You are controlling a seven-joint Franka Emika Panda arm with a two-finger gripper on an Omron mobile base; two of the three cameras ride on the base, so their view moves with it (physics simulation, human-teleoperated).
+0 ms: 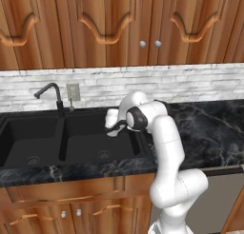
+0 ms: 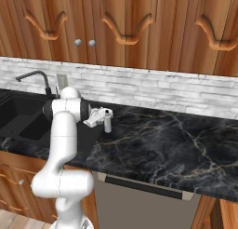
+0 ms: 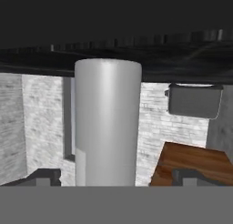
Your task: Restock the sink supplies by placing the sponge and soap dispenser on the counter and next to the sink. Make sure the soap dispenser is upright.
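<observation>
- Black marble-look counter [image 2: 158, 144] runs under wooden wall cabinets [image 1: 114, 24] and a pale brick backsplash [image 2: 153, 90]; you see it from both base cameras.
- Your soap dispenser [image 2: 108, 120] stands upright on the counter, just to the right of the sink [image 1: 47, 142], its base on the dark stone.
- It is a slim whitish-grey cylinder with a narrow pump tip at the top; in the hand view it appears as a smooth pale column [image 3: 107, 123], seen rolled so the counter lies above it.
- Your gripper [image 2: 103, 115] sits level with the bottle, and the two dark fingertips [image 3: 44, 176] stand wide on either side of it with daylight between them and the bottle, so the jaws are open and not clamping it.
- Beside the sink, the curved black faucet [image 1: 51, 94] rises at the back rim, with a wall outlet [image 1: 73, 91] just right of it.
- From the left base view your own forearm [image 1: 164, 133] covers the bottle.
- A grey box-like thing [image 3: 195, 100] hangs near the wall in the hand view; you cannot tell what it is.
</observation>
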